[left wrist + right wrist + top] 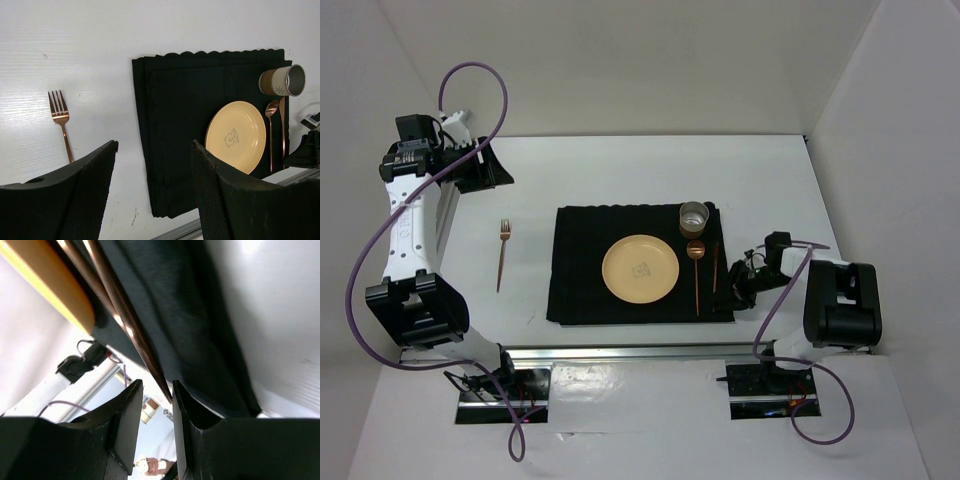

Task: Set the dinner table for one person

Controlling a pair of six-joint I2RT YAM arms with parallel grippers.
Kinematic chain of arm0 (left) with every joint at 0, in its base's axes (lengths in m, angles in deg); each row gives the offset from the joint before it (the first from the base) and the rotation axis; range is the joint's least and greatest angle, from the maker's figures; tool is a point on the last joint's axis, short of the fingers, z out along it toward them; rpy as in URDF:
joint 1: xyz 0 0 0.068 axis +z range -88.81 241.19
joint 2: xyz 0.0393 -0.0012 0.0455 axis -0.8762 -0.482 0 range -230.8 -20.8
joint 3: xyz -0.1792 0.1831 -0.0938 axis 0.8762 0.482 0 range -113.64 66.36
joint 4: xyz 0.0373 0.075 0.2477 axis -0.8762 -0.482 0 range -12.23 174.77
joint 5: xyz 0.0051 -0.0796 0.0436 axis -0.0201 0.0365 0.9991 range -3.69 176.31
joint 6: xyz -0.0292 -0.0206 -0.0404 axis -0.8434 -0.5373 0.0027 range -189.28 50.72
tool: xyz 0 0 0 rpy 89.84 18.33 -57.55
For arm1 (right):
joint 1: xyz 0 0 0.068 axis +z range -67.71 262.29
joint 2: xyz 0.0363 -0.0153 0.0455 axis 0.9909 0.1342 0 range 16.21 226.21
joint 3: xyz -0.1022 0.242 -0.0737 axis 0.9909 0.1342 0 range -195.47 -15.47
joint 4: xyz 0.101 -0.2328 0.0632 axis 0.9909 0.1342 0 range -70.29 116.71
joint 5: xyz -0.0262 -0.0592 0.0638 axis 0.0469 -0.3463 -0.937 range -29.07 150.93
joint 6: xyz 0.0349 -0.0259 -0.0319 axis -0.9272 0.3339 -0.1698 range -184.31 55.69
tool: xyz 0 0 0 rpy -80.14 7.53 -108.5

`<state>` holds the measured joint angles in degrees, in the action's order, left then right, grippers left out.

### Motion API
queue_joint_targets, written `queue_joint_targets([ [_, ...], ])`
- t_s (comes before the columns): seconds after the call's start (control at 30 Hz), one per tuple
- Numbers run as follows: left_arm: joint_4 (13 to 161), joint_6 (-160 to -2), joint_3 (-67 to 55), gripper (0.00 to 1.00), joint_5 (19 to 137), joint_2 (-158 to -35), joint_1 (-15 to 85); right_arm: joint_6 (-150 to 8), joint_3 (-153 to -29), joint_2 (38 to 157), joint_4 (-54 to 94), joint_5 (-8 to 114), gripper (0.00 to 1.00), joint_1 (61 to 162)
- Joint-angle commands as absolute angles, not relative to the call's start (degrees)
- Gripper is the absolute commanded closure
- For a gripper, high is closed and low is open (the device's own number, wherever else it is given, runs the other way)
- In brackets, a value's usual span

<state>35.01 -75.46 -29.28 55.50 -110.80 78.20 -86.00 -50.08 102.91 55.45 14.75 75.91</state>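
Observation:
The white dinner table (pixel 620 170) carries a black placemat (pixel 582 270) with a yellow plate (pixel 640 268) in its middle. A grey cup (pixel 694 216) stands at the mat's far right corner. A copper spoon (pixel 696 275) and a copper knife (pixel 715 265) lie right of the plate. A copper fork (pixel 502 255) lies on the bare table left of the mat. My right gripper (pixel 157 385) sits low at the mat's right edge, open, with the knife's (pixel 125 310) handle tip just at the gap. My left gripper (pixel 155 145) hangs high at the far left, open and empty.
A metal rail (pixel 620 352) runs along the near edge between the arm bases. White walls close in the table at the back and both sides. The left arm's purple cable (pixel 360 270) loops beside its upper links.

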Motion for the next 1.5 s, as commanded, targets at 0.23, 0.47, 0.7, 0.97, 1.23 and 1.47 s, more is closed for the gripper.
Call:
queue_joint_targets([
  [0.23,35.2,-74.6,-30.2,0.32,53.5,-110.9,78.5,-88.7,-55.9,97.3,62.5,26.3,0.56,75.7],
  [0.47,35.2,-74.6,-30.2,0.32,53.5,-110.9,78.5,-92.5,-65.4,97.0,63.7,41.7,0.56,82.8],
  [0.7,35.2,-74.0,-30.2,0.32,53.5,-110.9,78.5,-92.5,-70.5,105.4,63.7,52.8,0.56,91.9],
  [0.97,35.2,-73.5,-29.7,0.32,53.5,-110.9,78.5,-92.5,-74.3,110.9,62.4,55.9,0.56,94.9],
  [1.23,35.2,-73.5,-29.7,0.32,53.5,-110.9,78.5,-88.0,-75.3,113.1,59.3,57.9,0.77,97.2],
  [1.47,34.7,-73.0,-29.7,0.32,53.5,-110.9,78.5,-84.5,-76.4,113.7,58.2,57.5,0.83,97.2],
])
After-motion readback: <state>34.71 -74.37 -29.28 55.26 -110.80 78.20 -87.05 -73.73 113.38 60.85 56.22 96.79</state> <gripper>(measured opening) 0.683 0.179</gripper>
